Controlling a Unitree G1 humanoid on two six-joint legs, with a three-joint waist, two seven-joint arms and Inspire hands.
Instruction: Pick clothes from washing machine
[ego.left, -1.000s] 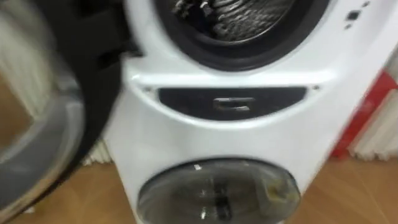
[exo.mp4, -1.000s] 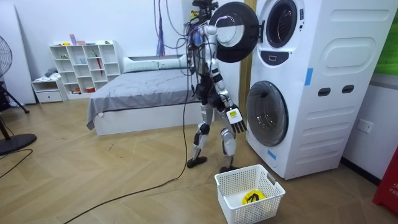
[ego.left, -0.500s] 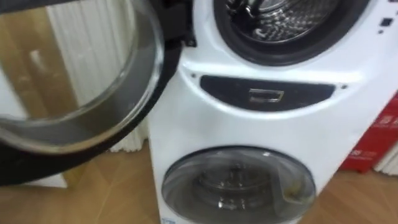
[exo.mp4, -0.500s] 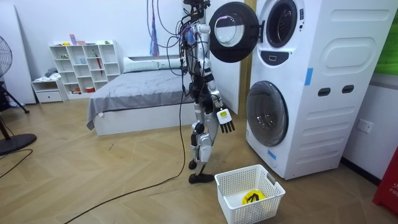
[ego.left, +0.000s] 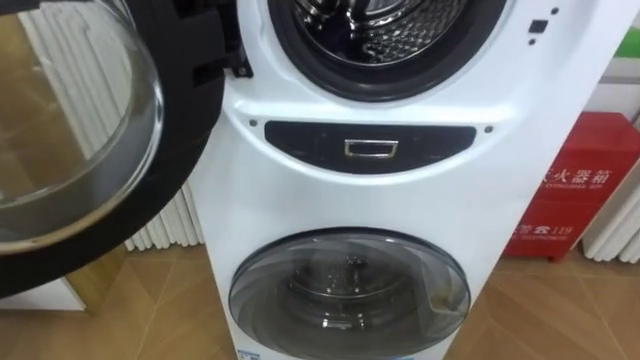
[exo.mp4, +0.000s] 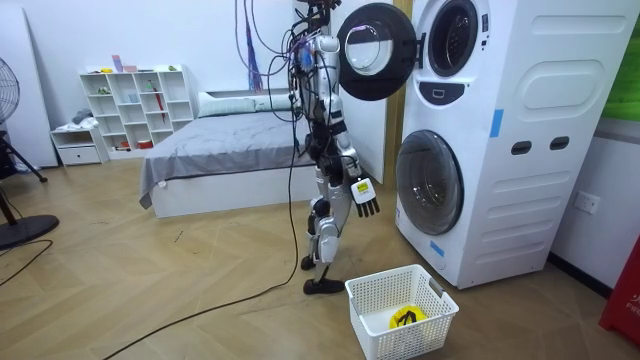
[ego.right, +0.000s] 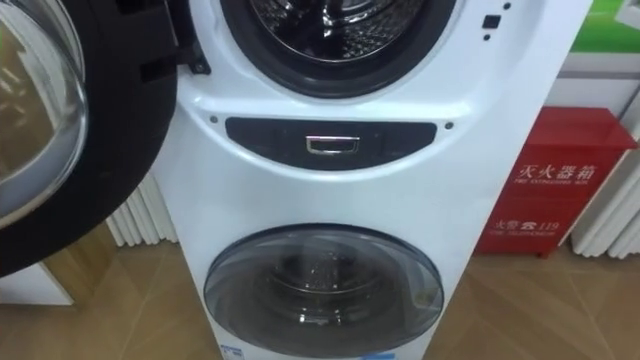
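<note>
The stacked washing machine (exo.mp4: 480, 130) stands right before me. Its upper drum (ego.left: 385, 40) is open, with bare ribbed metal in the part I see, and its round glass door (ego.left: 90, 140) is swung out to my left. The lower door (ego.left: 350, 300) is closed. In the room view my right hand (exo.mp4: 365, 196) hangs at my side with straight fingers, holding nothing. A white laundry basket (exo.mp4: 400, 280) sits on the floor by my feet with a yellow item (exo.mp4: 405, 317) in it.
A red cabinet (ego.left: 570, 200) stands to the right of the machine and a white radiator (ego.left: 165, 225) to the left behind the door. A grey bed (exo.mp4: 220, 150) and a white shelf (exo.mp4: 135, 105) are behind me.
I have stepped a little away from the machine and straightened up. The eye view swung sideways, then settled on the machine's front. My right hand swung back to my side.
</note>
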